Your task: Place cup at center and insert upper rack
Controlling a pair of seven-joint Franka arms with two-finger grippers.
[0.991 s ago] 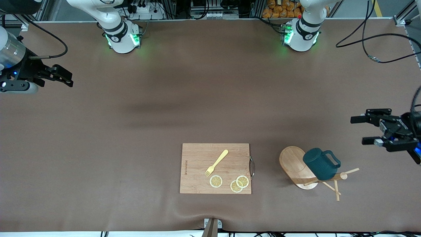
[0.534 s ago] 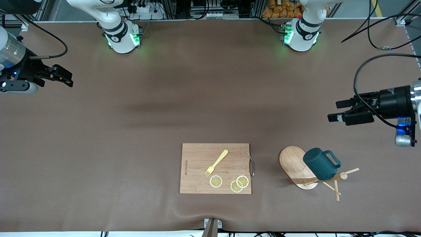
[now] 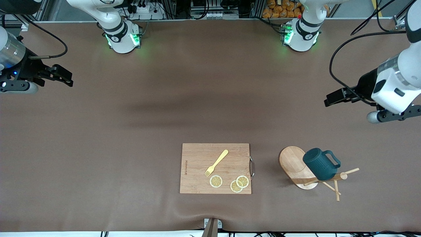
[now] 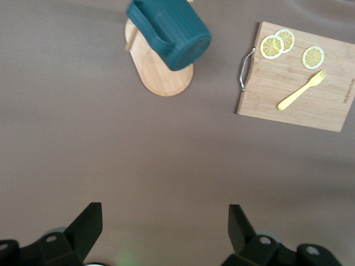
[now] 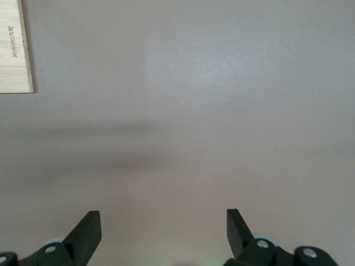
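The dark teal cup (image 3: 320, 163) hangs on the light wooden upper rack (image 3: 293, 163), whose oval base, post and thin pegs stand toward the left arm's end of the table. In the left wrist view the cup (image 4: 172, 30) covers part of the rack's base (image 4: 161, 75). My left gripper (image 3: 330, 98) hovers open and empty over bare mat, well apart from the cup; in its own view the left gripper (image 4: 163, 221) has only mat between its fingers. My right gripper (image 3: 67, 77) waits open over the mat at the right arm's end, and it (image 5: 163, 224) is empty in its own view.
A rectangular wooden cutting board (image 3: 197, 168) lies near the table's middle front with a yellow fork (image 3: 217, 162) and lemon slices (image 3: 216, 181) on it. The left wrist view shows the board (image 4: 310, 108). Its corner (image 5: 14, 50) shows in the right wrist view. Brown mat covers the table.
The left arm has swung and turned, carrying its open gripper over bare mat toward the back of the table. The cup, rack and right arm have not moved.
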